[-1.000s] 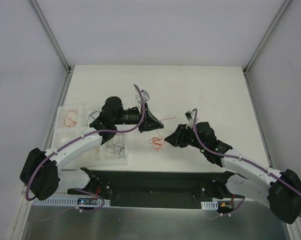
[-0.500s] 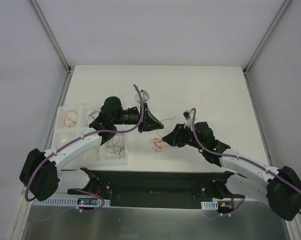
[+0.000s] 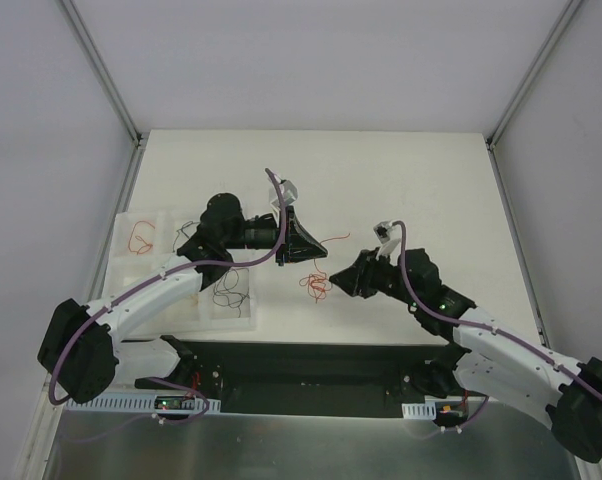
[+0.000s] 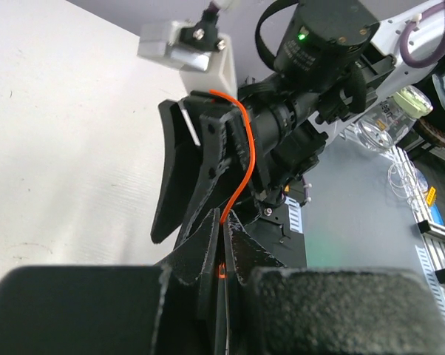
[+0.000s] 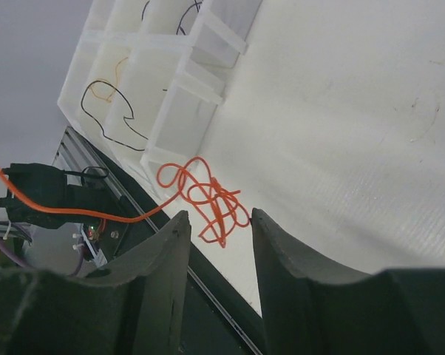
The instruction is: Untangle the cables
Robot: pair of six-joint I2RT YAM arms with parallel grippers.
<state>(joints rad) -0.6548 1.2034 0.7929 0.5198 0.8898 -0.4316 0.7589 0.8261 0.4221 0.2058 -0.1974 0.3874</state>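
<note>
A small knot of orange cables [image 3: 314, 285] hangs above the white table, just right of the tray. In the right wrist view the knot [image 5: 208, 200] sits just ahead of my right gripper [image 5: 217, 220], whose jaws stand open on either side of it, holding nothing. One orange strand [image 5: 60, 211] runs off to the left. My left gripper [image 3: 319, 250] hovers above and behind the knot. In the left wrist view that gripper [image 4: 224, 220] is shut on a thin orange wire [image 4: 242, 163] that rises from its tips. My right gripper [image 3: 334, 281] is right beside the knot.
A white compartment tray [image 3: 151, 215] lies at the left, with a reddish wire [image 3: 141, 238] and black wires [image 3: 226, 290] in its cells. The tray [image 5: 208, 33] is seen again in the right wrist view. The black base rail [image 3: 301, 365] runs along the near edge.
The right arm has shifted a little, its wrist swinging slightly right while its open gripper stays at the knot. The left arm holds still, shut on the orange wire.
</note>
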